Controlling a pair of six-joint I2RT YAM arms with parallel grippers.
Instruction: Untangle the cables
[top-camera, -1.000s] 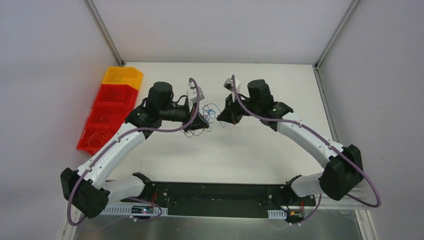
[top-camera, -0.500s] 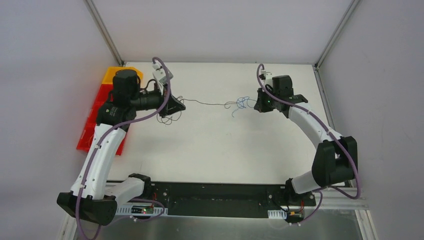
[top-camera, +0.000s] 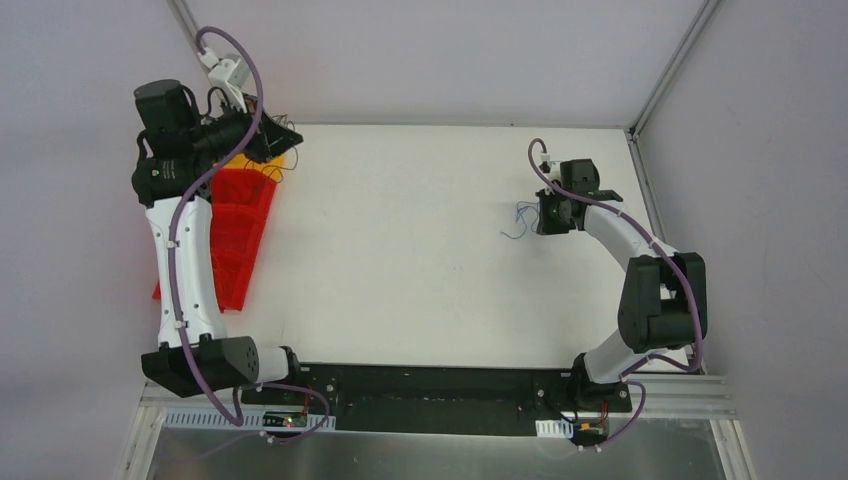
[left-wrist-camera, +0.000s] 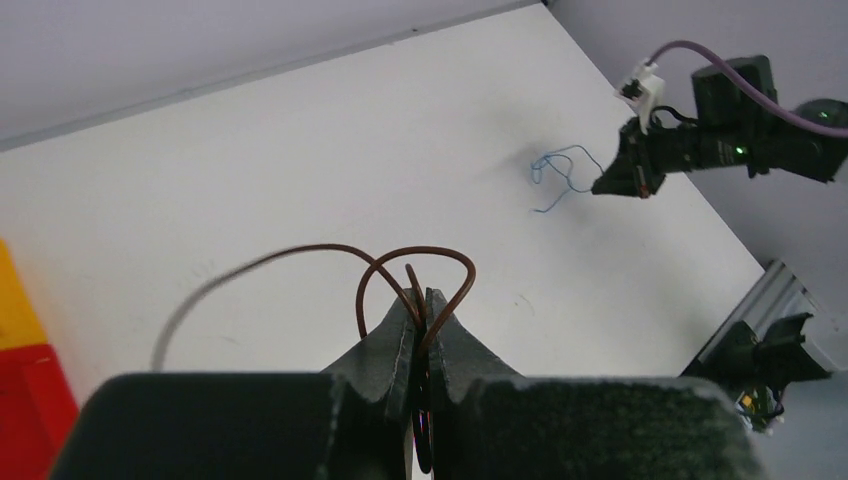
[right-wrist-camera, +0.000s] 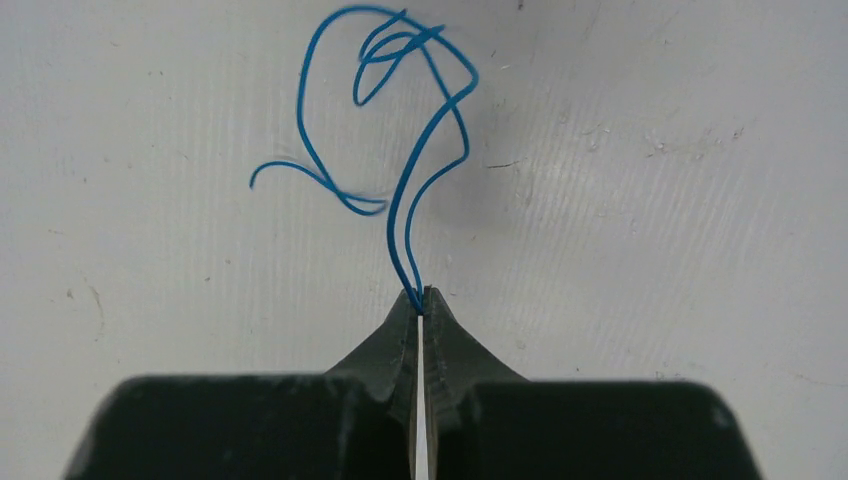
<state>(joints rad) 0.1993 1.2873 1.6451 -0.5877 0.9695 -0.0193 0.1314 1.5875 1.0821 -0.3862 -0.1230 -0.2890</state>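
Note:
My left gripper (top-camera: 287, 137) is raised at the far left, above the bins, and is shut on a thin brown cable (left-wrist-camera: 400, 262) that loops out of its tips (left-wrist-camera: 420, 297); the cable's loose end hangs off to the left. My right gripper (top-camera: 538, 216) is at the right side of the table and is shut on a thin blue cable (right-wrist-camera: 420, 150), whose curls (top-camera: 518, 220) lie on the white table (top-camera: 400, 250). The blue cable also shows in the left wrist view (left-wrist-camera: 556, 175). The two cables are far apart.
A row of red bins (top-camera: 225, 235) with a yellow bin (top-camera: 262, 160) at its far end stands along the table's left edge. A metal frame post (top-camera: 660, 70) rises at the back right. A black rail (top-camera: 440, 385) runs along the near edge.
Both arms have swung apart from the table's middle. The left gripper carried its cable up and left over the bins. The right gripper drew the blue cable right. The strand stretched between them is gone.

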